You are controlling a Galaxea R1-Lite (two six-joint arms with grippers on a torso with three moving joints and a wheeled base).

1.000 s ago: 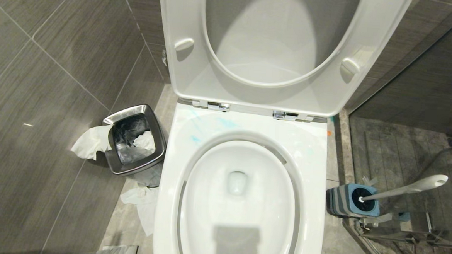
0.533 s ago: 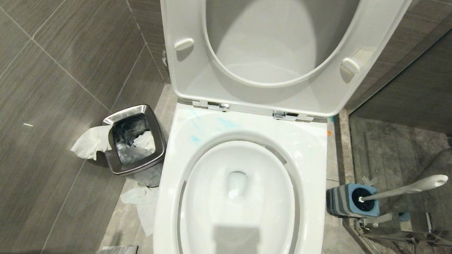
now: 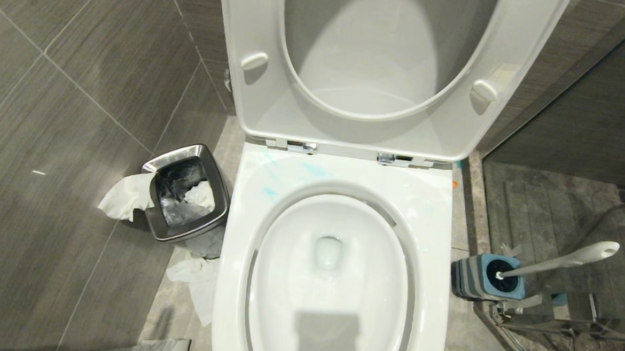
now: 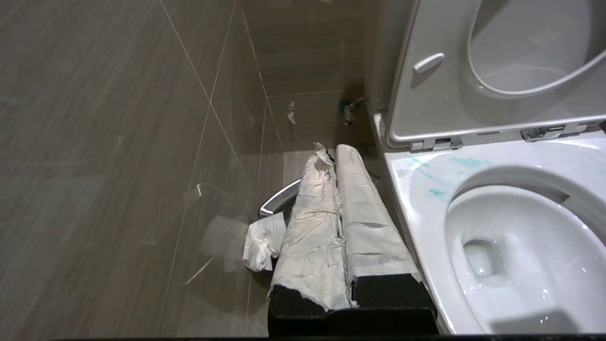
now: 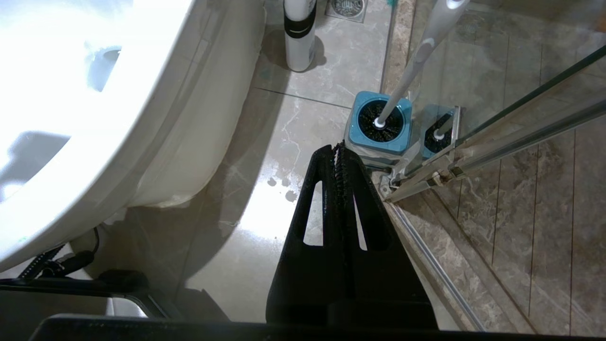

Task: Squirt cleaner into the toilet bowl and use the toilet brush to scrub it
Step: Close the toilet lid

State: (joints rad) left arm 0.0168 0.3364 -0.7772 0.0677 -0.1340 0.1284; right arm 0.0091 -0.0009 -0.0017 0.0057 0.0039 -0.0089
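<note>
Left of the toilet bowl [image 3: 232, 278], at the bottom edge of the head view, the pale grey shape [image 3: 143, 348] now spreads farther away from the bowl than before. A faint shadow [image 3: 165, 317] has deepened on the floor just above it. The glint seen half a second ago on the water [image 3: 329, 253] inside the bowl is gone.

The toilet bowl [image 3: 333, 283] is cut off by the head view's lower edge, so its near rim is out of frame. The raised seat [image 3: 382, 61] is cut off at the top. In the left wrist view, the waste bin [image 4: 277, 204] lies mostly hidden behind the closed, paper-wrapped jaws. In the right wrist view, the toilet brush [image 5: 407, 71], just beyond the closed jaws' tips, has its handle end cut off, and its bristle head sits sunk in the holder cup [image 5: 378, 124].
</note>
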